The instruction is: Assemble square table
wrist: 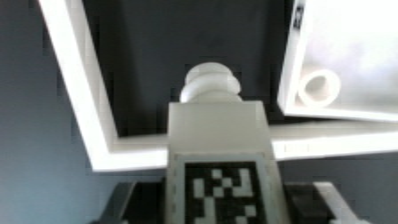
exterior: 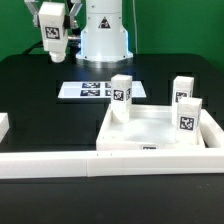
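The square table top point(exterior: 150, 140) lies upside down at the exterior view's right front. Three white tagged legs stand on it: one at the far left corner point(exterior: 121, 90), one at the far right point(exterior: 183, 90), one at the near right point(exterior: 188, 115). My gripper point(exterior: 52, 42) is high at the back left, away from the top, and is shut on the fourth leg point(exterior: 53, 32). In the wrist view the gripper point(wrist: 222, 205) holds that leg point(wrist: 217, 130) between its fingers, with the leg's rounded screw end pointing away. A corner of the top point(wrist: 356, 50) shows beside it.
The marker board point(exterior: 92, 91) lies flat behind the top. A long white L-shaped rail point(exterior: 60, 165) runs along the table's front and shows in the wrist view point(wrist: 80, 90). The robot base point(exterior: 104, 35) stands at the back.
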Tool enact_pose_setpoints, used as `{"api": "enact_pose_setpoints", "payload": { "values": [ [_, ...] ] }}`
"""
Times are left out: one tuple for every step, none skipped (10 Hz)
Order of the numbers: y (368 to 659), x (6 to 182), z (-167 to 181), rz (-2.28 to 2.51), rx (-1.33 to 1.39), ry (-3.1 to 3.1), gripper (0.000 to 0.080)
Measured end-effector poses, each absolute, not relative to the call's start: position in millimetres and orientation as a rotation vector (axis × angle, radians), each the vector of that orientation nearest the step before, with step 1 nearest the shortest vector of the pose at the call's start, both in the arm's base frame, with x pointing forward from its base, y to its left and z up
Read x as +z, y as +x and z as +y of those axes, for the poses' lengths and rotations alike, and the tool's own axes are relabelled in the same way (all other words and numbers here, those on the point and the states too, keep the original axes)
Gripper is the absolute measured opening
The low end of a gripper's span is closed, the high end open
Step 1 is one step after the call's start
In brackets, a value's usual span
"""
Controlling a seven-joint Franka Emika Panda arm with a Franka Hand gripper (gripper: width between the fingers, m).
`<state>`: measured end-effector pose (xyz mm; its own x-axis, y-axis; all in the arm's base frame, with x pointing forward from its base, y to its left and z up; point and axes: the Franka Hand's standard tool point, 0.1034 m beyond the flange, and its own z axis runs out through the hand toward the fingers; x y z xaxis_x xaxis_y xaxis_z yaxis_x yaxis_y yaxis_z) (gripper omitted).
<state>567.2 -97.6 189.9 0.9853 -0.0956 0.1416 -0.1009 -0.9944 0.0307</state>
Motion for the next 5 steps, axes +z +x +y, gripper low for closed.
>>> {"api": "enact_pose_setpoints", "payload": {
  "values": [
    [566.1, 187.7, -99.0, -0.154, 0.285, 3.078, 0.0287],
    [571.4, 189.0, -102.6, -0.152, 0.409, 3.045, 0.0287],
    [572.0, 185.9, -101.9, -0.169, 0.539, 3.004, 0.0287],
    [568.9, 170.9, -83.6, -0.197, 0.63, 2.98, 0.0287],
    [573.4, 155.1, -55.8, -0.246, 0.609, 3.005, 0.0287]
  ]
}}
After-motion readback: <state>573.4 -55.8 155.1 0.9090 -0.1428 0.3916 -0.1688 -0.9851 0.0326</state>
